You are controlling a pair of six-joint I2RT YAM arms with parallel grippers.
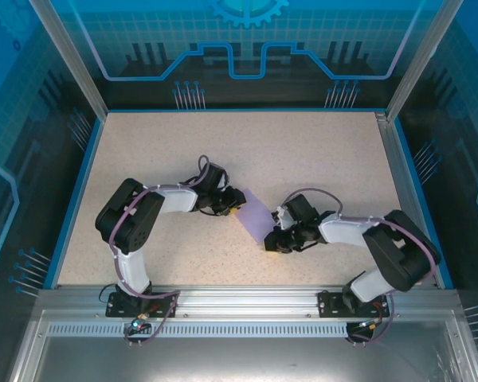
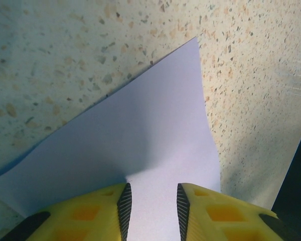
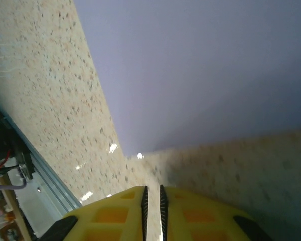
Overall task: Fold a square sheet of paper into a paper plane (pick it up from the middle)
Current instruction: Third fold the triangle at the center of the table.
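Paper (image 1: 256, 215) between claws, edges flat.

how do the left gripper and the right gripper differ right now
The left gripper has a clear gap between its fingers, with the square sheet of paper running between them; the right gripper is nearly closed, a thin slit only, with nothing seen in it. The left sits at the sheet's left edge, the right by its near corner. Both have yellow fingers with black ribbed pads.

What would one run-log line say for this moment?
stage: early fold | paper: flat on table | left gripper: open over edge | right gripper: nearly shut at corner
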